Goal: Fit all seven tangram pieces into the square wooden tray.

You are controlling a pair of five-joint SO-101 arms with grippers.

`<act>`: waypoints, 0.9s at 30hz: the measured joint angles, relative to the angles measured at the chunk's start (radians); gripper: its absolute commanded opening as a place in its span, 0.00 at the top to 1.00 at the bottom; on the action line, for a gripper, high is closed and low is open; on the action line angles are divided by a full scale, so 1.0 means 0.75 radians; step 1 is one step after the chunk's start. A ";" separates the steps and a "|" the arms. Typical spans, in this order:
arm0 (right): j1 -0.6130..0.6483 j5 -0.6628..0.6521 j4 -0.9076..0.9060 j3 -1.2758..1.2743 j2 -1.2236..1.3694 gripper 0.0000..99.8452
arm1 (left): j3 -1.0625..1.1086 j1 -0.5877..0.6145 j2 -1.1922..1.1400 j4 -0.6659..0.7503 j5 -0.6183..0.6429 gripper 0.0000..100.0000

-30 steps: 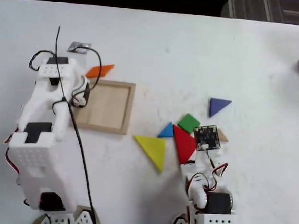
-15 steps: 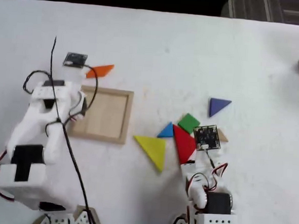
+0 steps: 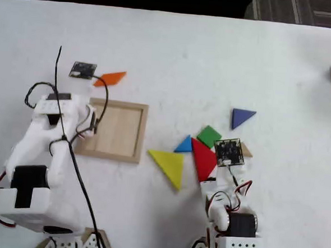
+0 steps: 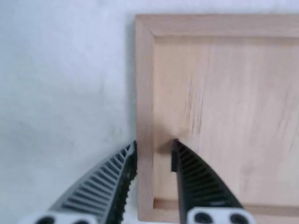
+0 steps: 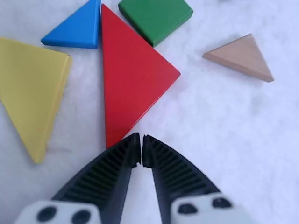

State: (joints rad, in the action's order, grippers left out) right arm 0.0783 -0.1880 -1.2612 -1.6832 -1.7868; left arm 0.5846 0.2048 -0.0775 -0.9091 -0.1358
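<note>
tray: wooden tray (image 3: 143, 133) lies flat on the left side of the table, and we see no pieces in it yet
pieces: orange piece (image 3: 110, 78) is just off the tray's far corner. Yellow triangle (image 3: 170, 165), red triangle (image 3: 204, 158), light blue triangle (image 3: 184, 145) and green square (image 3: 209, 135) are bunched to its right. Dark blue triangle (image 3: 242, 117) and bare-wood triangle (image 5: 240, 58) are nearby.
left end effector (image 4: 153, 145): straddles the tray's side rim, one finger inside and one outside, but isn't pinched on it
right end effector (image 5: 141, 140): clenched on nothing, its tip right at the red triangle's corner
our worry: dragging by that thin rim could twist the tray or slip off it. A clenched tip nudging the red triangle would scatter the bunch.
table (image 3: 214, 59): white, slightly fuzzy
room: dark strip past the far edge
</note>
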 measured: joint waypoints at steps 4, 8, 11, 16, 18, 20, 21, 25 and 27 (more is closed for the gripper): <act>0.000 0.000 0.002 0.000 0.000 0.98 | 0.000 0.000 0.002 0.000 0.000 0.89; -0.074 -0.002 0.002 0.000 0.000 0.98 | 0.070 -0.006 0.117 0.002 -0.002 0.92; -0.115 -0.002 0.002 0.000 0.000 0.98 | 0.207 -0.049 0.245 0.086 -0.002 0.92; -0.141 -0.082 0.045 0.000 0.000 0.98 | 0.415 -0.115 0.448 0.180 -0.002 0.83; -0.188 -0.170 0.092 0.000 0.000 0.98 | 0.438 -0.115 0.481 0.180 -0.002 0.79; -0.237 -0.252 0.172 0.000 0.000 0.98 | 0.438 -0.115 0.485 0.188 -0.002 0.78; -0.252 -0.276 0.221 0.000 0.000 0.98 | 0.438 -0.115 0.485 0.188 -0.002 0.78; -0.268 -0.229 0.409 0.000 0.000 0.98 | 0.438 -0.115 0.477 0.188 -0.002 0.80; -0.243 -0.209 0.446 0.000 0.000 0.98 | 0.438 -0.115 0.444 0.188 -0.002 0.81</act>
State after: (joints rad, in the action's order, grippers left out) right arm -0.1043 -0.3445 -0.9268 -1.6832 -1.7868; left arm 0.9129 0.1189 0.2555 -0.7679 -0.1373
